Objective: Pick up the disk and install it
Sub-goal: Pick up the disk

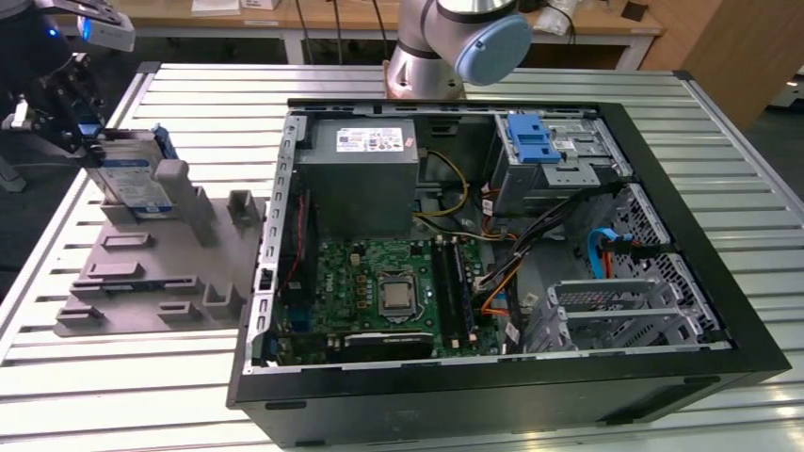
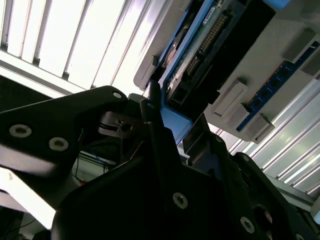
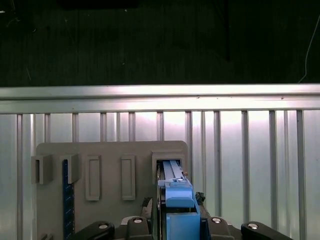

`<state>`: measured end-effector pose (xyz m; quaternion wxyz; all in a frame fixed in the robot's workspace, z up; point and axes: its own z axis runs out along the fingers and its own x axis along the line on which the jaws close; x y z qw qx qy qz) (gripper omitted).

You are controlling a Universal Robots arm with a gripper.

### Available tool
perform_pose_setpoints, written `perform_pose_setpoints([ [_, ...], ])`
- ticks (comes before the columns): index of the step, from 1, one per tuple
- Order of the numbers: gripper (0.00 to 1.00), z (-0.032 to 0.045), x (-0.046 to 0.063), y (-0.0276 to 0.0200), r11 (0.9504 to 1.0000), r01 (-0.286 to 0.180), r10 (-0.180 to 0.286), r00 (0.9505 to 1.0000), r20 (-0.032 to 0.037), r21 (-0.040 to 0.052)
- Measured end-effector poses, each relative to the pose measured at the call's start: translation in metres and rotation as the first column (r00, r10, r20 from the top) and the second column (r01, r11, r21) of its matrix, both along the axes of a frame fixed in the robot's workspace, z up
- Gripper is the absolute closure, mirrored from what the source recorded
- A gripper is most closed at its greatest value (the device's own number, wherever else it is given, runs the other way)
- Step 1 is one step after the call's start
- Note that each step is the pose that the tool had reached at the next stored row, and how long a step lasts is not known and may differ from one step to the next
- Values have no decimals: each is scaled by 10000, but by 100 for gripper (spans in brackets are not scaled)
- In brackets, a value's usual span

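Disk (image 1: 132, 179) stands upright in a grey holder (image 1: 138, 273) near the table's (image 1: 126, 395) far corner, pincer (image 1: 83, 130) clamped on its blue rail; lifting and installing into the open computer case (image 1: 503, 400) remain.

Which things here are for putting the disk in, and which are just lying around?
For the job: disk, gripper, open computer case.
Just around: grey rack, motherboard, slatted table.
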<state>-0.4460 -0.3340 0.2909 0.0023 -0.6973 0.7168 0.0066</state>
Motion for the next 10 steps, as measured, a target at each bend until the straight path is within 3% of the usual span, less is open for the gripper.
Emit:
perform_pose_setpoints([
  [2, 64, 1, 0, 0, 10000, -1, 1, 10000, 0, 0],
  [10, 64, 14, 0, 0, 10000, -1, 1, 10000, -2, -1],
])
